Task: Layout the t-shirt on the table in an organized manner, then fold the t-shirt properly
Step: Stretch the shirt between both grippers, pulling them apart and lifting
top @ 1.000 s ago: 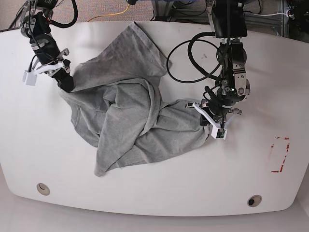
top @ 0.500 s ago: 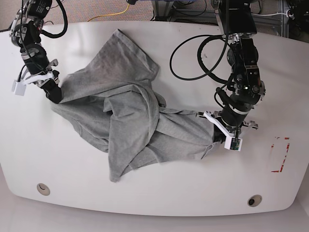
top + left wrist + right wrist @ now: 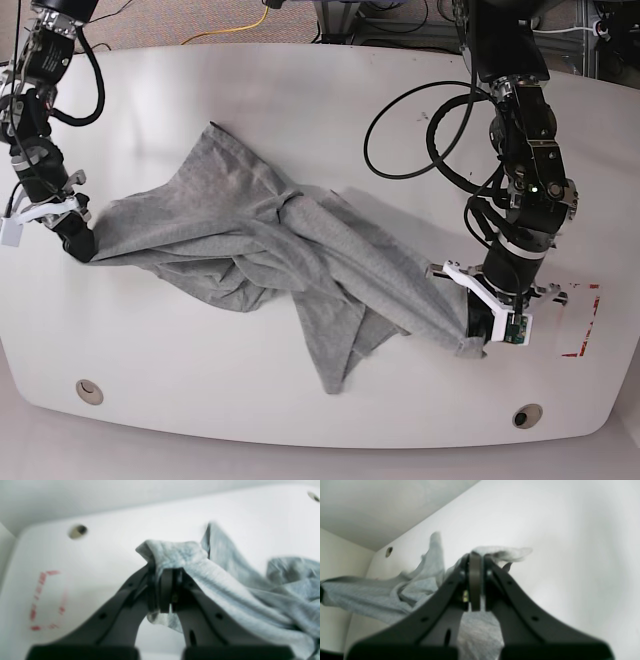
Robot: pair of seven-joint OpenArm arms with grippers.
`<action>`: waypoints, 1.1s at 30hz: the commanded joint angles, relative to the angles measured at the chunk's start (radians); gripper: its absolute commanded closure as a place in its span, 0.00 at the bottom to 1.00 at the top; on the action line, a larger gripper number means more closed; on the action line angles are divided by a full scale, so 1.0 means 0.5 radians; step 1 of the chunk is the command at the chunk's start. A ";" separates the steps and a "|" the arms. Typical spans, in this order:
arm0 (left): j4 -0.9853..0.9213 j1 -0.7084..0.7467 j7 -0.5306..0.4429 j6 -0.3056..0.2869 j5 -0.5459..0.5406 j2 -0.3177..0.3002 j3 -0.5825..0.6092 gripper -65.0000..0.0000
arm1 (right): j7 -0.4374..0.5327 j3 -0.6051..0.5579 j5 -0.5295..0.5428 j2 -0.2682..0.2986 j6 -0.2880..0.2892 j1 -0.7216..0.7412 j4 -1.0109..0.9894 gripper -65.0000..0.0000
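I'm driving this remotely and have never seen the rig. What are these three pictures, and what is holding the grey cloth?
It is a robot with two arms over a white table. The base view looks down from above; there the left gripper is on the picture's right and the right gripper on its left. The other two pictures come from cameras on the wrists, looking along the dark fingers. A grey t-shirt lies crumpled and stretched between the arms. Each gripper is shut on a bunch of its fabric, as the left and right wrist views show. Also on the table: a red tape outline and two round grommets.
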 commanded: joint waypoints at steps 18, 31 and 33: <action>0.037 -0.415 0.280 0.007 -0.002 -0.125 -0.102 1.00 | 0.059 -0.284 0.029 0.429 0.023 0.824 -0.633 1.00; 0.043 -0.117 0.326 0.001 -0.011 -0.242 -0.366 1.00 | 0.059 -0.358 0.029 0.484 0.023 0.926 -0.740 1.00; 0.043 -0.050 0.326 0.001 -0.011 -0.248 -0.369 1.00 | 0.059 -0.358 0.029 0.484 0.023 0.923 -0.740 1.00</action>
